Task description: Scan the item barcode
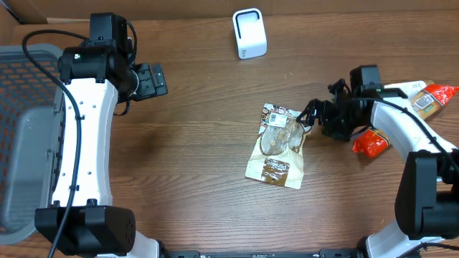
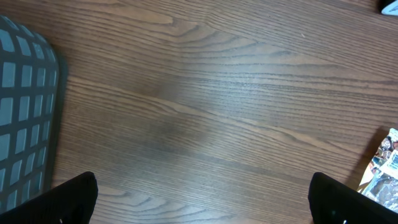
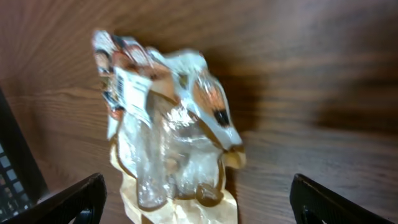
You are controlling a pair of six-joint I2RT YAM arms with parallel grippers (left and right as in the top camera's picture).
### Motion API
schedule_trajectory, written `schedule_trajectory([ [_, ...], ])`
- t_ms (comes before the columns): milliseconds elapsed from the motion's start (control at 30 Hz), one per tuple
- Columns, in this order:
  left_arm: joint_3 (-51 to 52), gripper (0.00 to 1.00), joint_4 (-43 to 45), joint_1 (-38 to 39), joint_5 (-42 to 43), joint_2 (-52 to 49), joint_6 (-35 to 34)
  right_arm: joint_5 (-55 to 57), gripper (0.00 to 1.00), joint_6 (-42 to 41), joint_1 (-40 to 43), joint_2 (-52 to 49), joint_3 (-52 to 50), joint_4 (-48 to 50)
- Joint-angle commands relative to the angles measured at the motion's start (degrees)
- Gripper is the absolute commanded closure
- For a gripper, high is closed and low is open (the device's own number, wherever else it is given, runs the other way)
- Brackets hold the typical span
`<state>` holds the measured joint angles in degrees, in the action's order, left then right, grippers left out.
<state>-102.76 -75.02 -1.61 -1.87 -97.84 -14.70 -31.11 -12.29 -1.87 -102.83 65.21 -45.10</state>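
Note:
The item, a crinkled clear and tan snack bag (image 1: pixel 276 147), lies flat in the middle of the wooden table, with a white label (image 1: pixel 275 115) near its far end. My right gripper (image 1: pixel 316 115) is open beside the bag's upper right corner. In the right wrist view the bag (image 3: pixel 168 137) fills the space ahead of the wide-apart fingertips (image 3: pixel 74 199) and is not pinched. The white scanner (image 1: pixel 249 34) stands upright at the far edge. My left gripper (image 1: pixel 152 79) hangs open over bare table at the far left, well away from the bag.
A grey mesh basket (image 1: pixel 25 136) takes up the left edge; its corner (image 2: pixel 25 118) shows in the left wrist view. Red and orange snack packs (image 1: pixel 371 143) and another pack (image 1: pixel 423 100) lie at the right by the right arm. The bag's edge (image 2: pixel 385 168) shows at right.

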Motion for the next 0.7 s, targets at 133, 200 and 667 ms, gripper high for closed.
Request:
schedule_trajectory([
  [133, -0.1, 0.00, 0.1, 0.2, 0.4, -0.4, -0.8, -11.7, 0.12, -1.9, -0.3, 0.0, -12.4, 12.3],
  [200, -0.1, 0.00, 0.1, 0.2, 0.4, -0.4, -0.8, -13.6, 0.16, -4.5, -0.4, 0.0, -15.1, 17.2],
  [667, -0.1, 0.00, 0.1, 0.2, 0.4, -0.4, -0.8, -3.5, 0.26, -27.7, -9.8, -4.3, -21.0, 39.1],
])
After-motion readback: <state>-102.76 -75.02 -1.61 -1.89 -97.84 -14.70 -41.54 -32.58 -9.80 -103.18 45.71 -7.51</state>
